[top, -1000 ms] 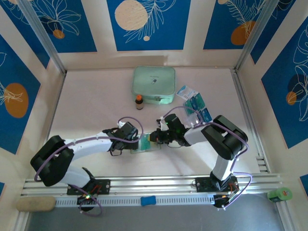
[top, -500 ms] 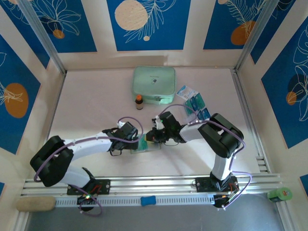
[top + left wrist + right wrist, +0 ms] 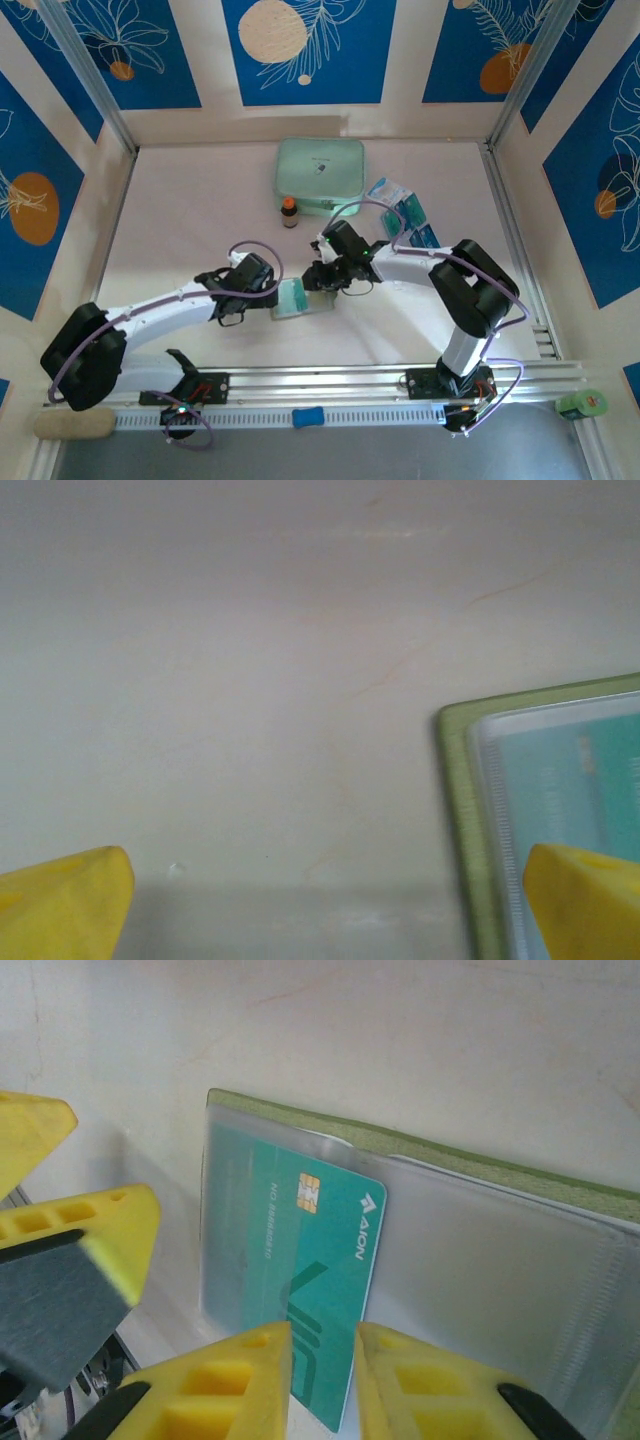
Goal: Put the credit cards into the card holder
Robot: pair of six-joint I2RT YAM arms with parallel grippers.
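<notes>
My pale table carries a mint-green zip case by the middle of its far edge, with a small brown bottle just in front. Toward the right edge lie a clear packet and blue credit cards. The open olive card holder lies mid-table, closer to the near edge.

The credit card was seen to be teal with pale print, the card holder olive-green, the counter cream.

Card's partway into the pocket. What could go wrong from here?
1. The teal chip card sticks out of the clear pocket of the olive-green card holder; the right hand, fingers slightly apart over it, might drag it back out.
2. The left hand is wide open, not gripping the holder, which may slide.
</notes>
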